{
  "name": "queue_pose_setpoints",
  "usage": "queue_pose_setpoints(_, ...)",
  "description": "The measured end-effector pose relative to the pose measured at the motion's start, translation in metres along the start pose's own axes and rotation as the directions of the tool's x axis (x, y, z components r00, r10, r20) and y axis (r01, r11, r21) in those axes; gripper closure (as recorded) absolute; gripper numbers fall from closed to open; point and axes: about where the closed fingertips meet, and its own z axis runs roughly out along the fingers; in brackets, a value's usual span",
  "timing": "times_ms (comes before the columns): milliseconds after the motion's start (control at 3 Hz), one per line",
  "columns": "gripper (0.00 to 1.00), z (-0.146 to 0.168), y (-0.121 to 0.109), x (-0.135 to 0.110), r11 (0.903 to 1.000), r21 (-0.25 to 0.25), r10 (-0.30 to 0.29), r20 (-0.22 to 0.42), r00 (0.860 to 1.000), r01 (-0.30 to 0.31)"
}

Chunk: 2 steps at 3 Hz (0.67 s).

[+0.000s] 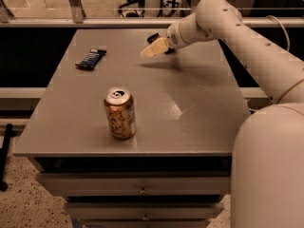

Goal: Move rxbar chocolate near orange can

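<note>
The orange can point(119, 113) stands upright near the front left of the grey table point(190, 108). The rxbar chocolate point(153, 36) lies at the far middle of the table, a dark wrapper mostly hidden behind my gripper. My gripper point(154, 48) hangs right over the bar's near end, low above the table top; I cannot tell whether it touches the bar. The arm reaches in from the right.
A dark blue-wrapped bar point(90, 58) lies at the far left of the table. Drawers point(142, 190) sit under the table's front edge. My white base point(270, 170) fills the lower right. A rail and glass run behind the table.
</note>
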Motion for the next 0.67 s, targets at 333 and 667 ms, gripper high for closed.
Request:
queue_pose_setpoints(333, 0.00, 0.013, -0.018, 0.002, 0.9986, 0.033, 0.041, -0.006, 0.999, -0.041)
queue_pose_setpoints(667, 0.10, 0.020, -0.035, 0.006, 0.9935, 0.059, 0.097, -0.001, 0.995, -0.097)
